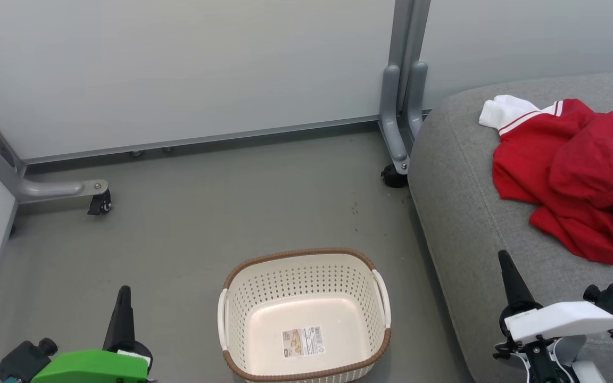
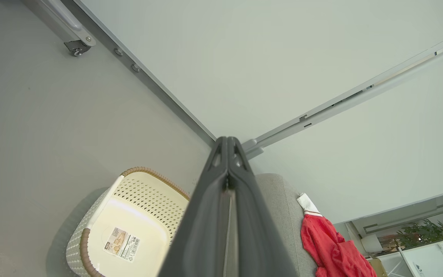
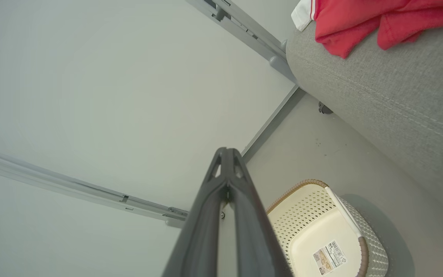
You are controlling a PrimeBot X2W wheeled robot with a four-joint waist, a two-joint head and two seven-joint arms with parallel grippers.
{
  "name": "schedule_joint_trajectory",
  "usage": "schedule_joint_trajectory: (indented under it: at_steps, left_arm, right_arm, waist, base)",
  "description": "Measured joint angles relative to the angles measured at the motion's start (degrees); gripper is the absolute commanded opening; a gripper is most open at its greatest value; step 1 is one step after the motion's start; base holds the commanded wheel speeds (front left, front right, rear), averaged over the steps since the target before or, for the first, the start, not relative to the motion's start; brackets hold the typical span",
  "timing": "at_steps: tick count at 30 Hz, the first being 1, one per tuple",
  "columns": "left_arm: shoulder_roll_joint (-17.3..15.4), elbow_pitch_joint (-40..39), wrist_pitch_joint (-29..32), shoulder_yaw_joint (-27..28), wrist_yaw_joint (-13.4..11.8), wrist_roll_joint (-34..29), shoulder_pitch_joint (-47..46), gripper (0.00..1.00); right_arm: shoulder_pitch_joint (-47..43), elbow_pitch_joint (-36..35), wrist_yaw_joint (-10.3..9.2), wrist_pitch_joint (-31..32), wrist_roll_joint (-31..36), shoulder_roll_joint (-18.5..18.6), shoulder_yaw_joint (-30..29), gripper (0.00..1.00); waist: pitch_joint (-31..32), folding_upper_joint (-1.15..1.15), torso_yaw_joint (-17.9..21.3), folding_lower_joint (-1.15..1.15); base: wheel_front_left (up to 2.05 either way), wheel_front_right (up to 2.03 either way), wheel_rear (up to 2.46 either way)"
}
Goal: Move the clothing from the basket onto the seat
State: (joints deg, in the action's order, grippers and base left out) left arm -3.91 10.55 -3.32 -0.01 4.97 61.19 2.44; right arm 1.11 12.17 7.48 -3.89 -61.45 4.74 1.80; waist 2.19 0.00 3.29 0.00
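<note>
Pressing flat together with nothing between them, the two dark fingers of the left gripper are standing over the floor to the left of the basket, well apart from it. The right gripper is showing the same, its jaws closed tight on nothing, and it is sitting to the right of the basket, over the near edge of the seat. The basket is resting upright on the grey floor between the two grippers, its brown rim facing up and a barcode sticker lying on its bare bottom. The seat is rising just to the right of the basket, near it but apart. The clothing is lying crumpled on top of the seat, beyond the basket and to its right, well apart from it, a white striped cuff pointing toward the wall. Behind the basket, pale wall panels are closing off the floor, and a grey metal post with a small black caster is standing by the seat's far corner.
</note>
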Motion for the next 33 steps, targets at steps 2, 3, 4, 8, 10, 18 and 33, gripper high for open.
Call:
schedule_joint_trajectory:
  at_steps: [2, 3, 4, 8, 10, 18, 33]
  left_arm:
    - [-0.02, 0.15, 0.32, 0.12, 0.07, 1.21, -0.38, 0.0]
    - [-0.02, 0.23, 0.52, 0.21, 0.08, 1.88, -0.61, 0.0]
    - [-0.03, 0.31, 0.64, 0.29, 0.1, 2.69, -0.8, 0.0]
    - [-0.05, 0.57, 1.24, 0.64, 0.32, 4.8, -1.14, 0.0]
    - [-0.08, 0.67, 1.63, 0.88, 0.41, 6.21, -1.51, 0.0]
    - [-0.09, 1.02, 2.76, 1.58, 0.65, 10.54, -2.6, 0.0]
    - [-0.09, 1.92, 4.78, 2.67, 1.18, 17.95, -4.37, 0.0]
  right_arm:
    - [0.32, 0.04, 0.0, 0.33, -1.21, 0.0, -0.26, 0.0]
    - [0.36, 0.05, 0.0, 0.53, -1.86, 0.0, -0.4, 0.0]
    - [0.36, 0.13, 0.0, 0.64, -2.55, -0.01, -0.49, 0.0]
    - [0.48, 0.23, 0.0, 1.29, -4.81, -0.01, -0.9, 0.0]
    - [0.62, 0.32, 0.0, 1.53, -6.08, -0.01, -1.12, 0.0]
    - [1.49, 0.52, 0.0, 2.83, -10.57, -0.04, -1.97, 0.0]
    - [2.65, 0.88, 0.0, 4.85, -17.98, -0.19, -3.41, 0.0]
  waist:
    - [-0.07, 0.0, -0.09, 0.0]
    - [-0.1, 0.0, -0.14, 0.0]
    - [-0.14, 0.0, -0.2, 0.0]
    - [-0.27, 0.0, -0.38, 0.0]
    - [-0.35, 0.0, -0.49, 0.0]
    - [-0.63, 0.0, -0.87, 0.0]
    - [-1.15, 0.0, -1.59, 0.0]
  base:
    - [0.0, 0.0, 0.0]
    - [0.0, 0.0, 0.0]
    - [0.0, 0.0, 0.0]
    - [0.0, 0.0, 0.0]
    - [0.0, 0.0, 0.0]
    - [0.0, 0.0, 0.0]
    - [0.0, 0.0, 0.0]
